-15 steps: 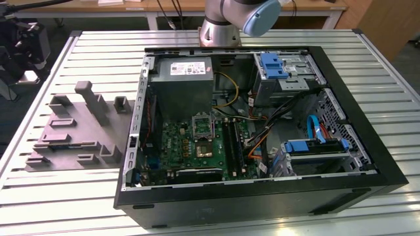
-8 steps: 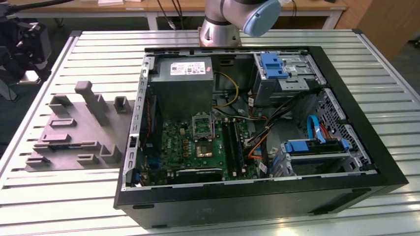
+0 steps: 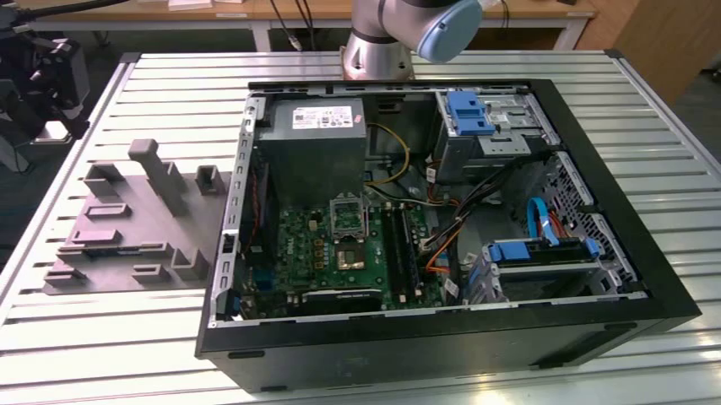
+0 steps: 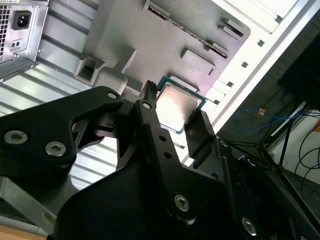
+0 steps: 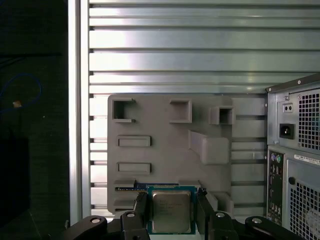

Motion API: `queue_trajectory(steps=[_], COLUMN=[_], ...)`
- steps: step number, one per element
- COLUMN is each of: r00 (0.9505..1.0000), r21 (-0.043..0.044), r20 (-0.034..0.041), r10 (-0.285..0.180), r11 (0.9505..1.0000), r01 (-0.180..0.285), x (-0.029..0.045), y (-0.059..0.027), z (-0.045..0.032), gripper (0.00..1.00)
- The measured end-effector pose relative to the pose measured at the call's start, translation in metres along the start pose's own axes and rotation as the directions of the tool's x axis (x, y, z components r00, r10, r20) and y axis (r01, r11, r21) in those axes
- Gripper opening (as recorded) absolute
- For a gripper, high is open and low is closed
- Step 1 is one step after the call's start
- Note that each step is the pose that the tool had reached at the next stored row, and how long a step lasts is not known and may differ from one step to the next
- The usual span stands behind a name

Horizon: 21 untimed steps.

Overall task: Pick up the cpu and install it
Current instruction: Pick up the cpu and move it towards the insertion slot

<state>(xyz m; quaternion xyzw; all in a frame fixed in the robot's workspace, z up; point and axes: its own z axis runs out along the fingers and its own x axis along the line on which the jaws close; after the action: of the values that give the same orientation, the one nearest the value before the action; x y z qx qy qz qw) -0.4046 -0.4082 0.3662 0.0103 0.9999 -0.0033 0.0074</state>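
The cpu [image 5: 171,212] is a small square chip with a silvery lid and a green rim. It sits between the two black fingers [image 5: 140,210] of my gripper [image 5: 171,198], which is shut on it. In both wrist views it hangs well above the grey moulded fixture tray [image 5: 165,145] on the slatted table. The second wrist view shows the chip [image 4: 179,104] gripped on two opposite edges by the gripper [image 4: 174,103]. In the exterior view, the silver socket frame [image 3: 347,218] with its dark centre lies on the green motherboard inside the open computer case [image 3: 428,337].
The arm's base [image 3: 383,38] stands behind the case. The grey fixture tray [image 3: 124,224] lies to the exterior view's left of the case. Inside the case are a grey power supply [image 3: 316,143], blue drive brackets [image 3: 468,114] and loose cables [image 3: 485,211]. Dark equipment [image 3: 40,80] stands at the table's far corner.
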Motion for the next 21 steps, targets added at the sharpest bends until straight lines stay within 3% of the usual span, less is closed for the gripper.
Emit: queue_trajectory(steps=[11, 13, 17, 19, 21], r00=[1.0000, 1.0000, 1.0000, 1.0000, 1.0000], r21=[0.0000, 0.0000, 0.0000, 0.0001, 0.0000], r20=[0.0000, 0.0000, 0.0001, 0.0000, 0.0000], r10=[0.000, 0.000, 0.000, 0.000, 0.000], r11=[1.0000, 1.0000, 1.0000, 1.0000, 1.0000], r01=[0.000, 0.000, 0.000, 0.000, 0.000], x=[-0.0031, -0.0094, -0.0101, -0.0190, -0.0193], y=[0.0000, 0.0002, 0.0002, 0.0004, 0.0004], z=[0.0001, 0.0002, 0.0002, 0.0003, 0.0003], gripper=[0.47, 0.47, 0.47, 0.47, 0.47])
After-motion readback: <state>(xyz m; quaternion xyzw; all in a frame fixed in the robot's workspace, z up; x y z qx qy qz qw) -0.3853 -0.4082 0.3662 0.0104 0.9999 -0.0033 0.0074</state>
